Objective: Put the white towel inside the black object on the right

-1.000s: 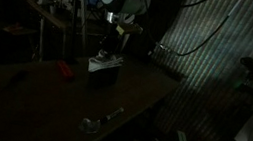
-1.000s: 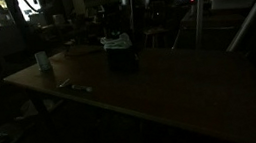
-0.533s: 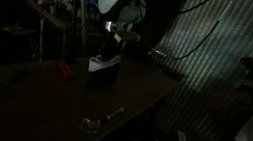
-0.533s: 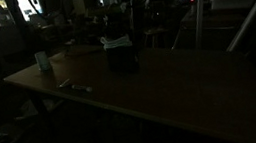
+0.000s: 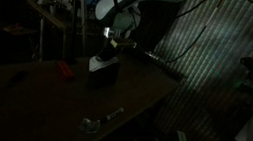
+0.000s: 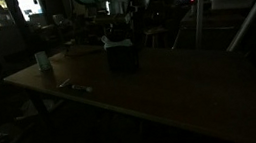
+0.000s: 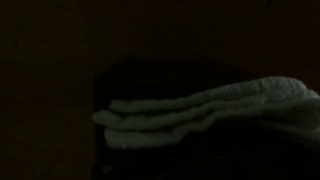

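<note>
Wrist view, white towel [image 7: 210, 110] folded (long axis sideways)

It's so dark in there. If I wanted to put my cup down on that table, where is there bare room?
The widest bare stretch of the table runs from the black box toward the near corner. There is also room between the red thing and the silvery thing. It is crowded at the box, where the white towel sits and the pincer hangs above.
</note>
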Motion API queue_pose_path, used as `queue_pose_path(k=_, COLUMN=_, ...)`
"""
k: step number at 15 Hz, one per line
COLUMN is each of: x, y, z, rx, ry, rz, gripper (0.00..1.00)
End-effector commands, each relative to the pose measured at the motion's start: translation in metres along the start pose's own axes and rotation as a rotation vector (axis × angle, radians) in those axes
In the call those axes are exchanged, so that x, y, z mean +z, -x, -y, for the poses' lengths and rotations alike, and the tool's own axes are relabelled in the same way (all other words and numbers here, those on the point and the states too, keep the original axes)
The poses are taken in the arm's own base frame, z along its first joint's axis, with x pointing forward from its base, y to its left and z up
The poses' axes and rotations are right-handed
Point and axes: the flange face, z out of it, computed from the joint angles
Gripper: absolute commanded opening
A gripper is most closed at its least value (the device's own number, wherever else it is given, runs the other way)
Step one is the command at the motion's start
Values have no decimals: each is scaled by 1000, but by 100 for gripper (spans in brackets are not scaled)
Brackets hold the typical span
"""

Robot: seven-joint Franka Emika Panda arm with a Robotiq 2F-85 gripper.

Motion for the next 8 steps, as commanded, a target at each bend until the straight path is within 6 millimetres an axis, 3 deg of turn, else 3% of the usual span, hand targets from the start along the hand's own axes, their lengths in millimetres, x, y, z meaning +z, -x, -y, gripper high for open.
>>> queue_pose_path(k=1, x=10, y=-13, z=-5, rx=-4, ry=-46, rz=4, gripper=0)
queue_pose_path(k=5, x=18, y=-15, z=-8, rx=1, ry=-67, rz=14, gripper=0)
queue_pose_path(k=8, x=7, y=-12, z=-10, rx=-3, ry=-53, rz=4, gripper=0)
